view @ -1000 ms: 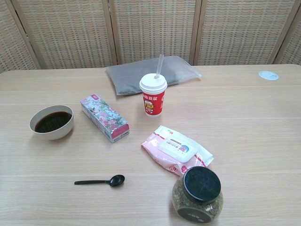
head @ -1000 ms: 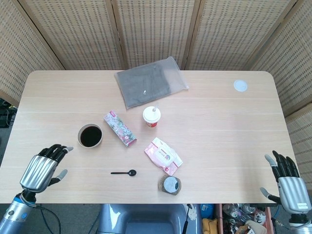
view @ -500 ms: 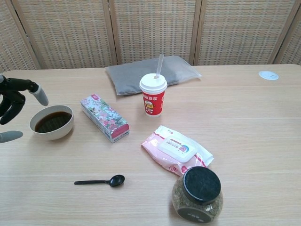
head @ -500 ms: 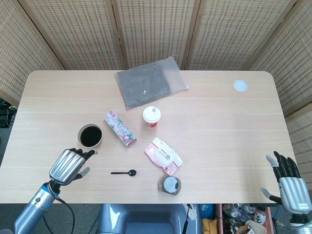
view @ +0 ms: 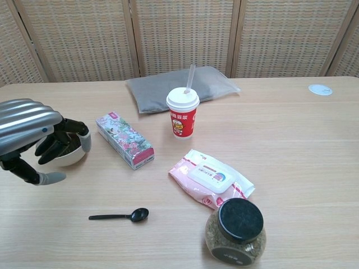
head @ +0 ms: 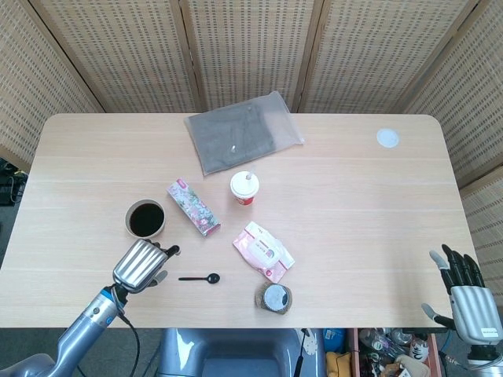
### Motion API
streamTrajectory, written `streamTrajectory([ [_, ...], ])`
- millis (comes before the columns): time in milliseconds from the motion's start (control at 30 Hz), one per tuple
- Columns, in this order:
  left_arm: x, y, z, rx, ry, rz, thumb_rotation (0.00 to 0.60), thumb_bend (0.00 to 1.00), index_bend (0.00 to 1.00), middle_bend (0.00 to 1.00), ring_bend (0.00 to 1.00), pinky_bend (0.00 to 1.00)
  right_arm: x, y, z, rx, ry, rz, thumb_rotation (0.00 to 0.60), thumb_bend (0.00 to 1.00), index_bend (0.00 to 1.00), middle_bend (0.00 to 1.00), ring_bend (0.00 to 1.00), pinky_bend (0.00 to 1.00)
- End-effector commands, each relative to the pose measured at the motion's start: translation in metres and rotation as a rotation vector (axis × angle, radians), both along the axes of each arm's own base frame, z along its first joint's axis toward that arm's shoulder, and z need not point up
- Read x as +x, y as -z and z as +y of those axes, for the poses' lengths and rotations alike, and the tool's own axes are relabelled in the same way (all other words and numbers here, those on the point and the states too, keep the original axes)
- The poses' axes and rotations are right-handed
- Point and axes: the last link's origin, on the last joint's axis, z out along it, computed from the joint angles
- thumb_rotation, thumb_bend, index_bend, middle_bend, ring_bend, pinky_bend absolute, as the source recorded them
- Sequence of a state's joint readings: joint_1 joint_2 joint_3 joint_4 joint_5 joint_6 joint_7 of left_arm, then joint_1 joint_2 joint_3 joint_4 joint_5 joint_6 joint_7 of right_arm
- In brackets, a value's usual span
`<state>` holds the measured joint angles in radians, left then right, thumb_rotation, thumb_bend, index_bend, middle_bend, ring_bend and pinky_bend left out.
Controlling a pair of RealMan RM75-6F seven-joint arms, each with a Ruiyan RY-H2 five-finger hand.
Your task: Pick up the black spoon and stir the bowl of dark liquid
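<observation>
Black spoon (view: 119,215) lies flat on bench (head: 354,204), near the bowl (head: 146,219). Left hand (head: 141,264) hovers beside it, fingers apart, empty. Likely light, stiff, low-profile; pinch mid-handle.

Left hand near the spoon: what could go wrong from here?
1. The left hand hangs right beside the bowl of dark liquid; a careless sweep could knock it and spill.
2. The black spoon is thin and lies flat on the table, so the fingers may slide or push it instead of gripping.
</observation>
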<state>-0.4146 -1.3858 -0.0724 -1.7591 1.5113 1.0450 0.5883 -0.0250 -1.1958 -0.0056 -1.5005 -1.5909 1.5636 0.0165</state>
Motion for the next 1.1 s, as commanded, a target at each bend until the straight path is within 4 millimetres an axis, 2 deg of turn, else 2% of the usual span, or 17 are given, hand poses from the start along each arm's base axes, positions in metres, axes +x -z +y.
streamTrajectory([
  [33,0.002,0.01,0.003,-0.012,-0.011,0.005,0.6,0.28,0.43,0.77,0.68,0.72,0.0,0.0,0.0,0.001,-0.001,0.001,0.6,0.09,0.04,0.07,0.0,0.0],
  [467,0.003,0.045,0.005,-0.037,-0.067,0.02,0.6,0.28,0.46,0.79,0.69,0.73,-0.001,0.0,0.0,0.005,0.006,0.007,0.6,0.09,0.04,0.07,0.0,0.0],
  [1100,-0.008,0.088,0.001,-0.079,-0.135,0.041,0.6,0.28,0.46,0.79,0.69,0.73,-0.005,-0.002,0.004,0.001,0.023,0.013,0.6,0.09,0.05,0.07,0.0,0.0],
])
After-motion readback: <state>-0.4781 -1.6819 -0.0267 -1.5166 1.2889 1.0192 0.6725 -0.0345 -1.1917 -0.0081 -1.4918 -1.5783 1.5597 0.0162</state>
